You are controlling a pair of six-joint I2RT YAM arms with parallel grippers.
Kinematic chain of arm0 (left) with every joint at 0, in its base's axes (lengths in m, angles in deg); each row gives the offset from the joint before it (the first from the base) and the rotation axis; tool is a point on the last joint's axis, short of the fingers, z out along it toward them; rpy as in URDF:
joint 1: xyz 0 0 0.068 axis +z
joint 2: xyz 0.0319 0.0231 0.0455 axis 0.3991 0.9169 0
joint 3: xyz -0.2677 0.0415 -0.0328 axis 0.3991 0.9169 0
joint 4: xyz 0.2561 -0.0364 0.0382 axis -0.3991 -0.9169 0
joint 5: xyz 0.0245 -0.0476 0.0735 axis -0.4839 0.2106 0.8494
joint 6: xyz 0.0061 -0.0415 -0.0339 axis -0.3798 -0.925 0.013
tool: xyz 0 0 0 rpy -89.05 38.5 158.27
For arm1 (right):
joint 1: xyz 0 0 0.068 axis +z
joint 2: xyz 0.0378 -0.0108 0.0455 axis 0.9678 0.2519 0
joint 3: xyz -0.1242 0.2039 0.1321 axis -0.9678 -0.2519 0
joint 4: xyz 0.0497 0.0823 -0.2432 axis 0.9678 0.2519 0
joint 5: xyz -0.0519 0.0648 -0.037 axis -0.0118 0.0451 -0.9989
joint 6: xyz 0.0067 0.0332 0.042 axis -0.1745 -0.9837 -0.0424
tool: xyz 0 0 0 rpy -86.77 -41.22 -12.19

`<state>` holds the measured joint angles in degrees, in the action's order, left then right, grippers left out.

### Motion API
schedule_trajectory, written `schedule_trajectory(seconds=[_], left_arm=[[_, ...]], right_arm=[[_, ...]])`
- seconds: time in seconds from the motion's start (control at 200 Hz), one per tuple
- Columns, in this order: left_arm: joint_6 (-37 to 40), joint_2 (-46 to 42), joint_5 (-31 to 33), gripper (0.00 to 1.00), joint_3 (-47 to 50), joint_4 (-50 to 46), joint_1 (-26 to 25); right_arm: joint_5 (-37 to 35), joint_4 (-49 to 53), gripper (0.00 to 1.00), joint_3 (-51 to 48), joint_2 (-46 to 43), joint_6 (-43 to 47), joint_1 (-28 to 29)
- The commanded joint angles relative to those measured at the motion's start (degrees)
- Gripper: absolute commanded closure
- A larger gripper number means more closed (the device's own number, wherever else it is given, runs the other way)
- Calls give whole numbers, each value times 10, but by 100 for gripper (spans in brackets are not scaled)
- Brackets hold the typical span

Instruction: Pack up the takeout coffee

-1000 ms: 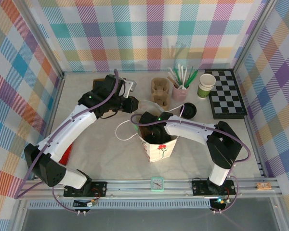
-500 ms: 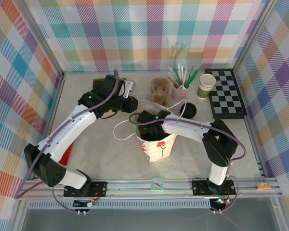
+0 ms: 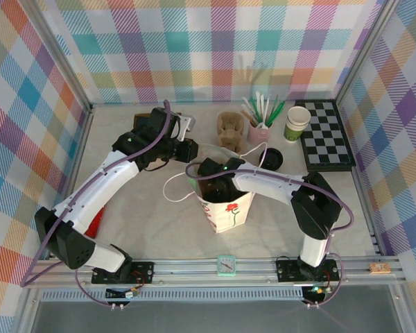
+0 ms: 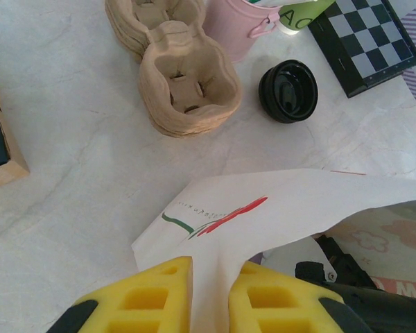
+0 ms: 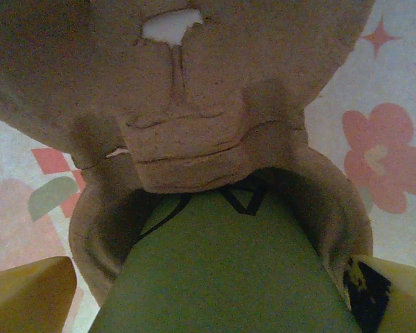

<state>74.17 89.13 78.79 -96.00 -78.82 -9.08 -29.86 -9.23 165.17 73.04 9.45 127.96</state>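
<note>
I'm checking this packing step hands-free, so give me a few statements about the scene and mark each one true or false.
1. The left fingers pinch the edge of the white paper bag. True.
2. The right fingers are clamped on the green cup. False: they stand open, one on either side of it.
3. A loose black lid lies on the table near the pink cup of straws. True.
4. The bag lies flat on its side. False: it stands upright with its mouth open.
5. The green cup sits in a pulp carrier. True.
</note>
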Motion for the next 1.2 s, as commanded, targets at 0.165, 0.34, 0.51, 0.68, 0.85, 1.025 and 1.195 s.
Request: schedule_trajectory(seconds=[0.165,0.34,0.51,0.68,0.85,1.025,1.195], left_arm=[[-2,3,-1,81,-17,2,-2],[-4,3,-3,80,-18,1,-2],[-7,-1,-3,75,-20,-2,-2],[-10,0,-3,71,-24,-3,-2],[-13,1,-4,67,-28,-4,-2],[-14,1,-1,63,-31,-5,-3],[-14,1,2,59,-32,-5,-3]], right_arm=[[-3,51,1,47,-20,13,-3],[-6,67,1,57,-23,15,-3],[-12,77,1,62,-24,13,-3],[-24,94,1,74,-33,9,-3],[-22,110,1,90,-41,11,-2],[-22,125,1,107,-47,15,-1],[-22,139,1,122,-53,15,2]])
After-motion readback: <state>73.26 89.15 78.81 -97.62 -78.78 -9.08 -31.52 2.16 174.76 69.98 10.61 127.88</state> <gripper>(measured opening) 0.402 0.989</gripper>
